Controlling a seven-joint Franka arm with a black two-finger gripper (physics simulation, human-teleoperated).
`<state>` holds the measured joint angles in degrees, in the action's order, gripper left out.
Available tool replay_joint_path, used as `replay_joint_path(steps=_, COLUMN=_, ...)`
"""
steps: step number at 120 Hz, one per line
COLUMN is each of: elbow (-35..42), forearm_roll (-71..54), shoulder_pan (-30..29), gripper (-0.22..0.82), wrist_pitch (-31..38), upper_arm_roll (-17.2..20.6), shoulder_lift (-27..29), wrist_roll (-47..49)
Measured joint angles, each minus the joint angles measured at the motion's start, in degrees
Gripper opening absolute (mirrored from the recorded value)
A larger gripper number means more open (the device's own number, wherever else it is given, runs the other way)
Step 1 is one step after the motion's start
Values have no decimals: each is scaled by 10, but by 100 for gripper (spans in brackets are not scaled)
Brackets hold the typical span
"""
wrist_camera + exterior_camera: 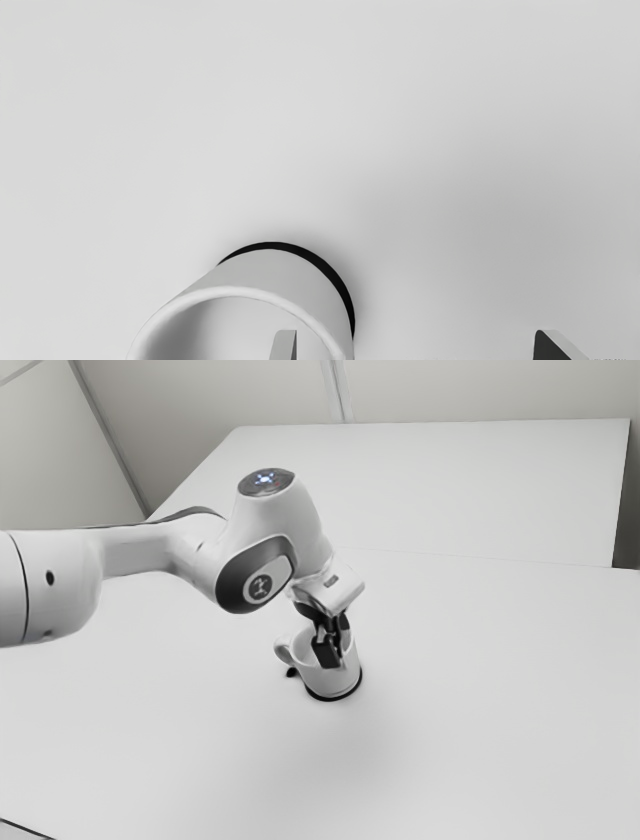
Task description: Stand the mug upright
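The end effector (333, 650) is open, its fingers well apart, one finger (285, 346) reaching over the mouth of the mug and the other (560, 346) outside its wall. The mug (333, 672) stands on the table (480, 750) with its mouth up and its black base (336, 699) down, the handle (283, 651) toward the exterior view's left. It looks upright, or very nearly so (a slight lean would be hard to rule out from these angles). That fits a release after righting it as well as a hand coming in around the wall. The main risk is the finger at the mouth: a sideways drift of the arm could press it against the wall and tip or drag the mug. Rising at a slant might hook the rim (235, 292) and topple it, while closing off-centre could shove it across the smooth surface before both fingers met the wall.
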<state>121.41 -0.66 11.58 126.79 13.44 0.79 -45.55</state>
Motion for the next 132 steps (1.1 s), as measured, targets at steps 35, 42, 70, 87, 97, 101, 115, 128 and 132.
replay_joint_path(steps=35, elbow=-21, forearm_roll=20, shoulder_pan=-69, gripper=58, wrist_pitch=-83, upper_arm_roll=2, shoulder_lift=-2, wrist_roll=204)
replay_joint_path(steps=42, elbow=-33, forearm_roll=27, shoulder_pan=-90, gripper=59, wrist_pitch=-97, upper_arm_roll=2, shoulder_lift=-1, wrist_roll=242)
replay_joint_path(steps=70, elbow=-100, forearm_roll=36, shoulder_pan=-201, gripper=60, wrist_pitch=-159, upper_arm_roll=16, shoulder_lift=2, wrist_roll=365)
replay_joint_path(steps=87, elbow=-134, forearm_roll=34, shoulder_pan=-257, gripper=60, wrist_pitch=-193, upper_arm_roll=19, shoulder_lift=3, wrist_roll=420)
replay_joint_path(steps=97, elbow=-149, forearm_roll=33, shoulder_pan=-278, gripper=60, wrist_pitch=-211, upper_arm_roll=19, shoulder_lift=2, wrist_roll=447)
replay_joint_path(steps=101, elbow=-152, forearm_roll=33, shoulder_pan=-285, gripper=60, wrist_pitch=-216, upper_arm_roll=19, shoulder_lift=2, wrist_roll=457)
replay_joint_path(steps=115, elbow=-159, forearm_roll=32, shoulder_pan=-300, gripper=60, wrist_pitch=-231, upper_arm_roll=19, shoulder_lift=-2, wrist_roll=487)
replay_joint_path(steps=128, elbow=-160, forearm_roll=33, shoulder_pan=-307, gripper=60, wrist_pitch=-243, upper_arm_roll=17, shoulder_lift=-3, wrist_roll=509)
replay_joint_path(steps=132, elbow=-160, forearm_roll=33, shoulder_pan=-309, gripper=60, wrist_pitch=-246, upper_arm_roll=17, shoulder_lift=-1, wrist_roll=515)
